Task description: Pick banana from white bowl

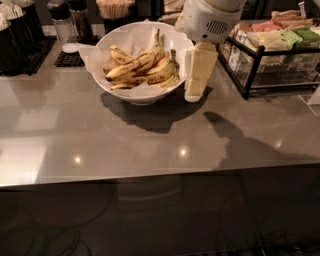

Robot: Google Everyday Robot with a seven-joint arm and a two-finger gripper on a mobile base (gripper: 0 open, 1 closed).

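Observation:
The white bowl [121, 93] stands at the back middle of the grey counter, lined with crinkled white paper. It holds several spotted yellow bananas [142, 68] lying in a pile. My gripper [196, 75], cream-coloured under a white wrist housing [210, 20], hangs just right of the bowl's right rim. It points down, with its tip well above the counter. It holds nothing that I can see.
A black wire rack [250, 85] of coloured packets stands right of the gripper. Black containers [17, 37], two shakers [65, 22] on a black mat and a cup of sticks [115, 10] line the back left. The counter's front edge [150, 176] runs across the frame.

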